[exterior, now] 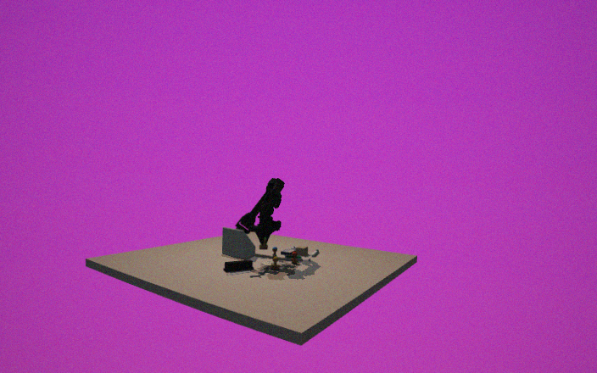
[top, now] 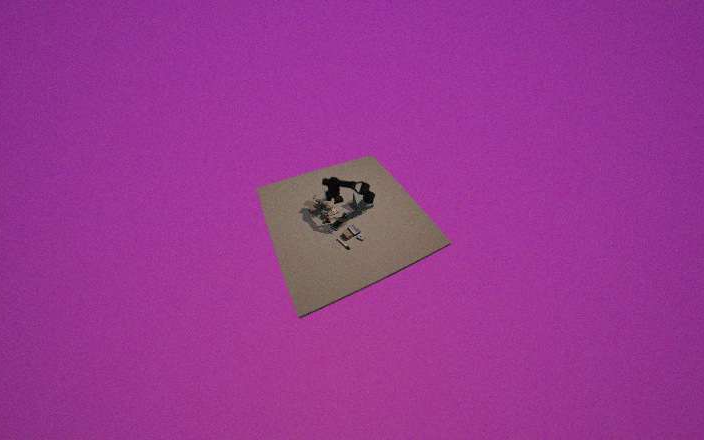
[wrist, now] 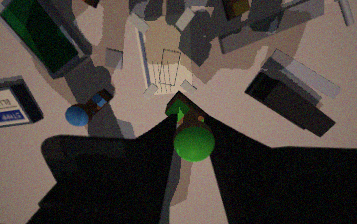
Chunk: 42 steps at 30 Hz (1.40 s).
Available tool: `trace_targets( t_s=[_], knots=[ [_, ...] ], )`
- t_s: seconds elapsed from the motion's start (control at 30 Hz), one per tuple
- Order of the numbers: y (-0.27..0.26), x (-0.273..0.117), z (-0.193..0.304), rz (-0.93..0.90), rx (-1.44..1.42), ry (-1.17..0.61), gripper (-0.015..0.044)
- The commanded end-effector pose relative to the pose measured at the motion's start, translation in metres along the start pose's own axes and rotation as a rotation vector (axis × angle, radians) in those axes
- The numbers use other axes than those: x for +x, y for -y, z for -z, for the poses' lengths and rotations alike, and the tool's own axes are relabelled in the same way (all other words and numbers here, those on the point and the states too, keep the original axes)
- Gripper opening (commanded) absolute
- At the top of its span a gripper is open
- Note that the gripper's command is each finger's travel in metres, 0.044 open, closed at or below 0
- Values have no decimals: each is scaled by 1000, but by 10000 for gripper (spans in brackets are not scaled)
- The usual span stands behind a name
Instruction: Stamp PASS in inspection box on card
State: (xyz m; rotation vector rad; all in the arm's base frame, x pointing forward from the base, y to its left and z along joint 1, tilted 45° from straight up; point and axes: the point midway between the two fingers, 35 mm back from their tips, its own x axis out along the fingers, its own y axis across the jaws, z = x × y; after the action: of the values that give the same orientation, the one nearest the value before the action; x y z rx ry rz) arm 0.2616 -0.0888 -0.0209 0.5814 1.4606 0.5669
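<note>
Stamp with a green knob (wrist: 194, 144) is pinched in the black gripper (exterior: 263, 242) (wrist: 190, 119), lower centre of the wrist view, below the card (wrist: 165, 75). Off-box or smeared print is risked if the stamp is tilted in the fingers; blank print, if the green pad (wrist: 41, 37) has been missed.

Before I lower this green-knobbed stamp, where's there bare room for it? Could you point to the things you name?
In the wrist view, bare bench shows between the card (wrist: 181, 75) and the black block (wrist: 291, 107). It's crowded around the blue-knobbed stamp (wrist: 77, 115), with the green pad (wrist: 41, 37) and blue pad's lid (wrist: 1, 111) nearby.
</note>
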Motion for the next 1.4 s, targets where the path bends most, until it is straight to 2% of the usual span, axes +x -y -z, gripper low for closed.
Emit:
trace_targets(
  t_s=[0.0, 0.7, 1.37],
  knots=[
    [-28, -3, -21, 3, 0, 6, 0],
    [-176, -1, -65, -50, -13, 2, 0],
    [-178, 7, -66, -50, -14, 2, 0]
  ],
)
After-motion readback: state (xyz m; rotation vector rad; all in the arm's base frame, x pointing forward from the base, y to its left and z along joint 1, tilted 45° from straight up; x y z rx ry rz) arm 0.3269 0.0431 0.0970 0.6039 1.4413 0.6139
